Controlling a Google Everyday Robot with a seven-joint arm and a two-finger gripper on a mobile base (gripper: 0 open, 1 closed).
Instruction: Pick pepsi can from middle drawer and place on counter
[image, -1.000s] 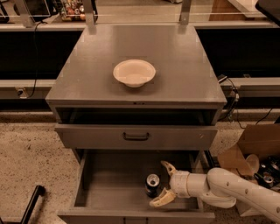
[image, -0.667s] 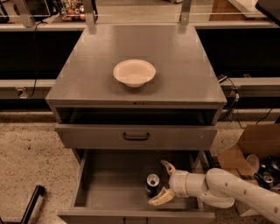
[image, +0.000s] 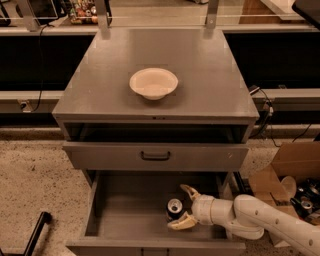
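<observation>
1. pepsi can (image: 174, 205) stands upright in the middle drawer (image: 125, 215), 4 o'clock of floor centre.
2. gripper (image: 177, 206) enters from 3 o'clock, fingers spread, straddling the can for a side grasp; likely not pinching yet.
3. counter (image: 200, 65) at 12 o'clock holds white bowl (image: 153, 83).

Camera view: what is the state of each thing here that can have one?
gripper, open, fingers on either side of the pepsi can
pepsi can, upright in the middle drawer
middle drawer, pulled open
white bowl, upright on the counter
</observation>
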